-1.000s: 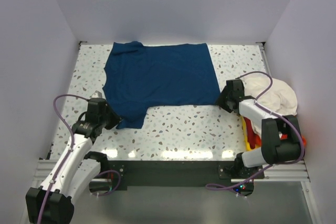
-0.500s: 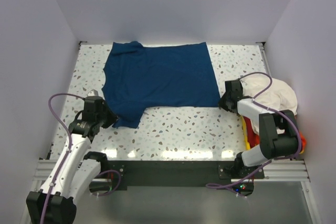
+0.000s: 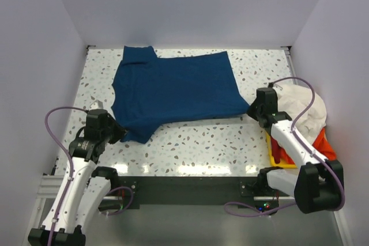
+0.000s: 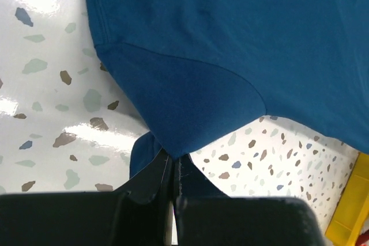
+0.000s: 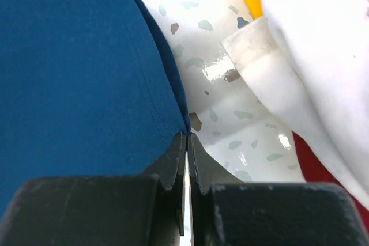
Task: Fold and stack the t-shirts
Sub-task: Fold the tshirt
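A navy blue t-shirt [image 3: 173, 90] lies spread across the far half of the speckled table [image 3: 207, 142]. My left gripper [image 3: 120, 133] is shut on its near left corner [image 4: 173, 142], where the cloth runs between the fingertips. My right gripper [image 3: 253, 112] is shut on the shirt's near right corner [image 5: 183, 125], pinching the hem. A cream-white t-shirt [image 3: 297, 108] and an orange-red t-shirt [image 3: 318, 142] are heaped at the right edge, over the yellow bin [image 3: 271, 148]. No white print shows on the navy shirt.
White walls close the table on the left, back and right. The yellow bin's edge [image 4: 351, 211] shows in the left wrist view and white cloth [image 5: 311, 56] close beside the right gripper. Purple cables loop from both arms.
My right gripper has closed on the shirt's near right corner and drawn it slightly right. My left gripper, still shut, has risen a little with its corner.
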`<state>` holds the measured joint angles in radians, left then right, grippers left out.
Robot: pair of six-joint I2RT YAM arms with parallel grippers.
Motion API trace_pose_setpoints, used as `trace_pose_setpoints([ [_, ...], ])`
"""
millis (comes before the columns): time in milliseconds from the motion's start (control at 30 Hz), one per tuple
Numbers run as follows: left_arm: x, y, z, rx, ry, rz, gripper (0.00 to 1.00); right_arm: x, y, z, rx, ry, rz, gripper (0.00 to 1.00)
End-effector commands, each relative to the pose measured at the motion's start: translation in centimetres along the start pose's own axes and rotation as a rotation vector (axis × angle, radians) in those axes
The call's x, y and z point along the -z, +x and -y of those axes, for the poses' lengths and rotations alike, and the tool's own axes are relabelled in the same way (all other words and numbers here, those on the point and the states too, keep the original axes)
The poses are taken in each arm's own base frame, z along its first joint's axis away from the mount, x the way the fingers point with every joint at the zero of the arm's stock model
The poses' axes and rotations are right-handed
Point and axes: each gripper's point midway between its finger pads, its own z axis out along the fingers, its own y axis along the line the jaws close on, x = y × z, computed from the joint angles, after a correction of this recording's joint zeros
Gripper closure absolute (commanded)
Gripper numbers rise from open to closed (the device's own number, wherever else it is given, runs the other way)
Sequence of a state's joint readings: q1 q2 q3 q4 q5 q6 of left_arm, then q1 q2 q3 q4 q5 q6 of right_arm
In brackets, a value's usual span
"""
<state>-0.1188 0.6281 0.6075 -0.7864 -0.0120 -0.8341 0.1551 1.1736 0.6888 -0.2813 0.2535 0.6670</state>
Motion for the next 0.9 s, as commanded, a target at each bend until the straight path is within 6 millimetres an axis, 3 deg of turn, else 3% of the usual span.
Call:
trace_pose_setpoints([
  [0,0.3,-0.6,1.6,0.027,0.069,0.015,1.00,0.6,1.4,2.1,0.049,0.053,-0.029,1.00],
  [133,-1.9,-2.0,4.1,0.023,0.143,0.022,1.00,-0.4,0.0,-0.2,0.060,0.007,-0.042,1.00],
  [200,-3.4,-3.9,5.2,0.024,0.126,0.047,1.00,-1.3,-0.6,-1.4,0.075,-0.001,-0.062,1.00],
  [233,-3.9,-4.6,5.6,0.023,0.120,0.057,1.00,-1.5,-2.3,-3.1,0.070,-0.031,-0.043,1.00],
  [267,-4.1,-6.0,6.4,0.023,0.119,0.089,1.00,-2.9,-1.7,-3.2,0.085,-0.010,-0.084,1.00],
  [300,-5.4,-6.4,6.8,0.022,0.103,0.082,1.00,-3.5,-2.0,-3.9,0.086,-0.016,-0.095,1.00],
  [333,-5.5,-7.7,8.0,0.022,0.117,0.102,1.00,-3.6,-3.6,-5.4,0.078,-0.041,-0.079,1.00],
  [400,-7.2,-8.6,8.6,0.026,0.092,0.093,1.00,-5.4,-3.3,-6.1,0.079,-0.031,-0.118,1.00],
  [433,-7.2,-10.0,9.6,0.030,0.097,0.120,1.00,-5.7,-4.8,-7.6,0.073,-0.054,-0.100,1.00],
  [500,-8.5,-10.8,9.6,0.034,0.059,0.118,1.00,-7.2,-4.5,-8.4,0.074,-0.056,-0.133,1.00],
  [533,-8.4,-11.8,10.1,0.040,0.060,0.138,1.00,-7.3,-5.7,-9.4,0.068,-0.070,-0.116,1.00],
  [600,-9.4,-12.7,9.8,0.058,0.043,0.144,1.00,-8.8,-5.3,-9.6,0.079,-0.051,-0.146,1.00],
  [633,-9.4,-13.3,10.1,0.066,0.053,0.152,1.00,-9.0,-6.4,-10.4,0.078,-0.060,-0.128,1.00],
  [867,-12.1,-16.3,9.5,0.109,0.025,0.155,1.00,-11.7,-6.7,-11.3,0.079,-0.048,-0.148,1.00],
])
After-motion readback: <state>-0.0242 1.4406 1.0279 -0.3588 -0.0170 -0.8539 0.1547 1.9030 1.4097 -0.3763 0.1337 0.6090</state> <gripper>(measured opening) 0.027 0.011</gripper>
